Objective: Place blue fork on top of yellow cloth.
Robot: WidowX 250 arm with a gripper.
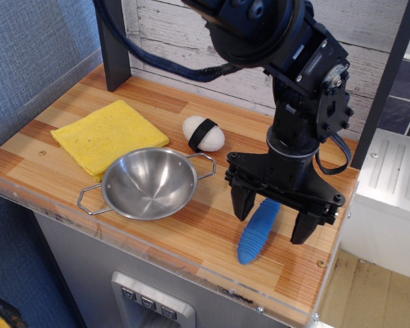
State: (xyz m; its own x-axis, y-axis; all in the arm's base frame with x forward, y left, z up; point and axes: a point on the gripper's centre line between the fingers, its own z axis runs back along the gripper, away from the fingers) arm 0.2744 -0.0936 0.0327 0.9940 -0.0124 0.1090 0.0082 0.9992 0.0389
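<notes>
Single fixed view, set high at the near side of the tabletop [157, 232] and angled down toward the far plank wall [171, 41]. Moderately close: the whole tabletop fits, its near edge bottom, arm cropped at the top.
</notes>
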